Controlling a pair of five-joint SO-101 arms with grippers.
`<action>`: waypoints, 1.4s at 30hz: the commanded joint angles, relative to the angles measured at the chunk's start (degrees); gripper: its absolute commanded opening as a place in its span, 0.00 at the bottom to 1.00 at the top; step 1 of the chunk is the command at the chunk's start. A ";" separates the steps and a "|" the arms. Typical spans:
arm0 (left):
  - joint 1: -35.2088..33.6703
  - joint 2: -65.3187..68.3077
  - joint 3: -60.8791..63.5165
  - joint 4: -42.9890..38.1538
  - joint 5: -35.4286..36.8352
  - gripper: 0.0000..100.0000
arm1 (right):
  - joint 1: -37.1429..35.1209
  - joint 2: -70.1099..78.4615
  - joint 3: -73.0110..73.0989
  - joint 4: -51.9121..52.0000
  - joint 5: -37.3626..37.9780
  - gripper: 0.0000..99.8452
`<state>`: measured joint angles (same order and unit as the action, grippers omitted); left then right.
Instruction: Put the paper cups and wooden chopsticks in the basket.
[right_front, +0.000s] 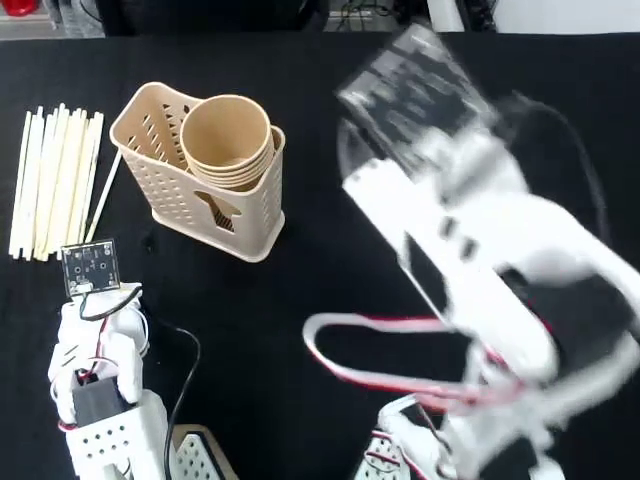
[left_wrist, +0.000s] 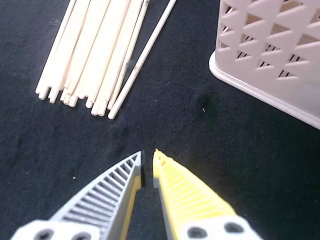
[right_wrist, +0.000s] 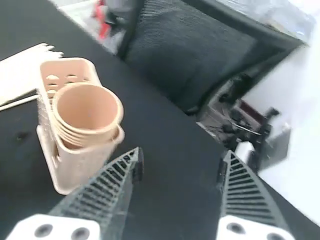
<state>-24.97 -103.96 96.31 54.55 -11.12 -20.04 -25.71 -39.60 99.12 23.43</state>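
Note:
A stack of paper cups (right_front: 226, 138) (right_wrist: 86, 114) stands upright in one compartment of the beige basket (right_front: 169, 188) (right_wrist: 50, 77) (left_wrist: 272, 55). Several wooden chopsticks (right_front: 55, 178) (left_wrist: 95, 55) lie side by side on the black table to the left of the basket, with one more (left_wrist: 142, 57) lying askew beside them. My left gripper (left_wrist: 147, 159) is shut and empty, low over the table just short of the chopsticks' ends. My right gripper (right_wrist: 180, 165) is open and empty, raised to the right of the basket; its arm (right_front: 450, 230) shows blurred.
The black table (right_front: 330, 250) stretches around the basket. The left arm's body (right_front: 100, 390) sits at the near left with a black cable (right_front: 185, 375). Red and white cables (right_front: 400, 355) loop near the right arm's base. A chair and clutter stand beyond the table's far edge.

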 joint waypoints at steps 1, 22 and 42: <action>-0.40 -0.53 1.01 0.35 0.18 0.05 | 5.19 -11.12 12.62 2.02 0.26 0.25; -0.40 -0.53 1.01 0.35 0.18 0.05 | 15.74 -35.56 101.32 -50.11 -4.04 0.01; 4.88 -0.53 1.01 0.35 0.18 0.05 | 21.45 -11.65 113.10 -83.08 -15.12 0.01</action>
<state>-21.10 -103.96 96.31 54.55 -11.12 0.79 -39.34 77.41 17.10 7.87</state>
